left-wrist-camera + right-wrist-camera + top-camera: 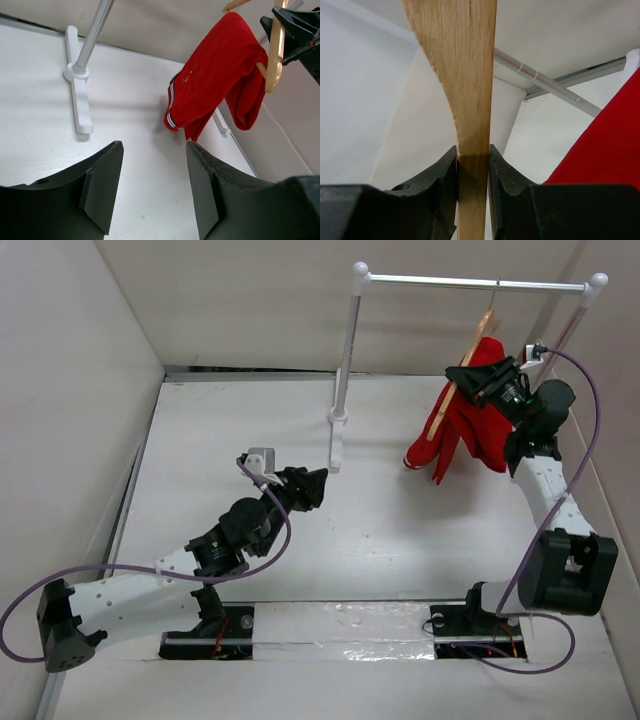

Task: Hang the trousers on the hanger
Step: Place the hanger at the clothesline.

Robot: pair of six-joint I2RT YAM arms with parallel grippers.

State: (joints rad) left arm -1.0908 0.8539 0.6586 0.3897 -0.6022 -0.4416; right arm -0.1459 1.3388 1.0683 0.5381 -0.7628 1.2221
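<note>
Top external view: we see the trousers [478, 430] draped over the hanger [441, 412], its hook up at the rail [450, 281], in the air above the table's right side. The right gripper [472, 162] is clamped on the hanger's wooden arm. The left gripper [152, 170] hovers with its jaws wide and nothing between them, near the rail's left foot [336, 445], well apart from the trousers.

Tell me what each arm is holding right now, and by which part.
The right arm's fingers pinch the hanger across one flat wooden shoulder arm, with the trousers draped on it. The left arm's fingers stand open, holding nothing.
</note>
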